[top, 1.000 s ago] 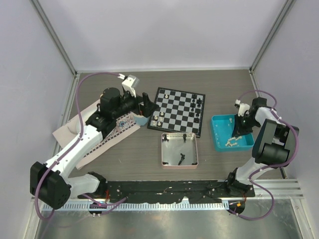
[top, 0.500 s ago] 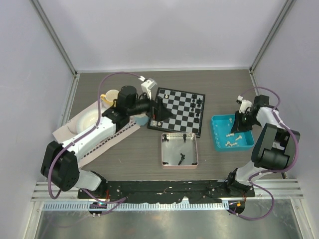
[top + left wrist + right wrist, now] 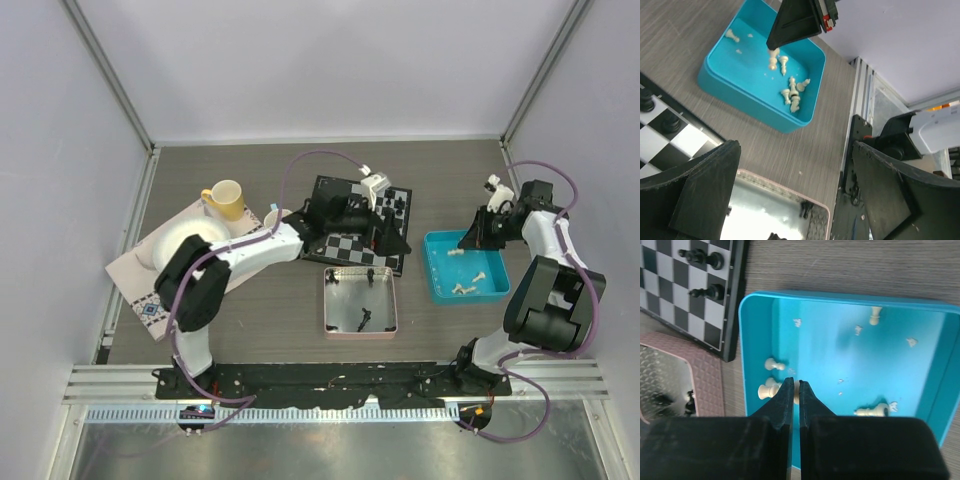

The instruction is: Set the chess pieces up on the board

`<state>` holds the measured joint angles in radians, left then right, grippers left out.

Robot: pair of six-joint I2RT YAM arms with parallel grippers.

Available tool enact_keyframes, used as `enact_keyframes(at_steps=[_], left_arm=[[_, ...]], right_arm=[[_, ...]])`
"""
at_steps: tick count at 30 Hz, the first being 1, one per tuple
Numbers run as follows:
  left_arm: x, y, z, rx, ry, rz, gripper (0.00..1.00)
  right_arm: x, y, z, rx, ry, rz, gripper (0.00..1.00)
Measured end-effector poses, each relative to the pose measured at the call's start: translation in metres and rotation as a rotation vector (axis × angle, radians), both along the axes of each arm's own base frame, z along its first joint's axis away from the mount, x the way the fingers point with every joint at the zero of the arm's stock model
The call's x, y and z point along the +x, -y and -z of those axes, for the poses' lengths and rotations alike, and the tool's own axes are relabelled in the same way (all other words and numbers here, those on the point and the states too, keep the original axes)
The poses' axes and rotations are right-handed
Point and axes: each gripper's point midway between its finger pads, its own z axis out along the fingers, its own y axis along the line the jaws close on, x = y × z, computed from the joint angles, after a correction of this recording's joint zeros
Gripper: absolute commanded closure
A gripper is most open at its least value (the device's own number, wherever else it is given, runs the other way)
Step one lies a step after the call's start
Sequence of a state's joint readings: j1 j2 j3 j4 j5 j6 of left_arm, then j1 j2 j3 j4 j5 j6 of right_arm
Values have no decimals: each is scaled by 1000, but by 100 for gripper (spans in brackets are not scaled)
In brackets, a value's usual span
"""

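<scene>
— What is the right pincer doing?
— It is hanging clenched inside the blue tray on the right, tips touching a white pawn; I cannot tell whether it is pinching it.
— And the other?
— The left pincer is gaping, grasping nothing, hovering over the near right corner of the board, its arm lying across the squares.
— What is worrying you?
— That arm is blocking the way in. Carrying a pawn over, the right one could be bumping it or toppling the black men along the board's right edge.
— Anything else?
— Spare white pieces are lying in that tray, loose black pieces in the pink tray nearer us.
</scene>
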<state>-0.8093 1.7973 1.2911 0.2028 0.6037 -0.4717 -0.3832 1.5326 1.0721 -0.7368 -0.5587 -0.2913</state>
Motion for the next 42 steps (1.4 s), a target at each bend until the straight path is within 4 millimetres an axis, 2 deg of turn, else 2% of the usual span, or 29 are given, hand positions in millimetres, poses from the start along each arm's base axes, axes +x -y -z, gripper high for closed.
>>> enact_keyframes(at_steps=[4,8,14,24,32,39,42], left_arm=[[0,29,18,-28,-68,7,2],[-1,47,37,-39,-96,-11,3],[-1,71,38,-108,-63,-49,5],[11,95,59,-116,-75,-119,19],[32,116,55,-148,-78,-182,34],[24,124,58,-151,-99,-169,47],[22,126,60,-148,-109,-167,49]], right_arm=[[-1,-10,-6,77,6,2,99],[-3,-21,-13,152,2,6,99],[-6,-28,-21,237,-7,30,99],[-7,-30,-29,320,-13,65,99],[-6,-33,-30,356,-27,76,99],[-6,-33,-30,381,-33,90,99],[-5,-33,-30,390,-38,97,99]])
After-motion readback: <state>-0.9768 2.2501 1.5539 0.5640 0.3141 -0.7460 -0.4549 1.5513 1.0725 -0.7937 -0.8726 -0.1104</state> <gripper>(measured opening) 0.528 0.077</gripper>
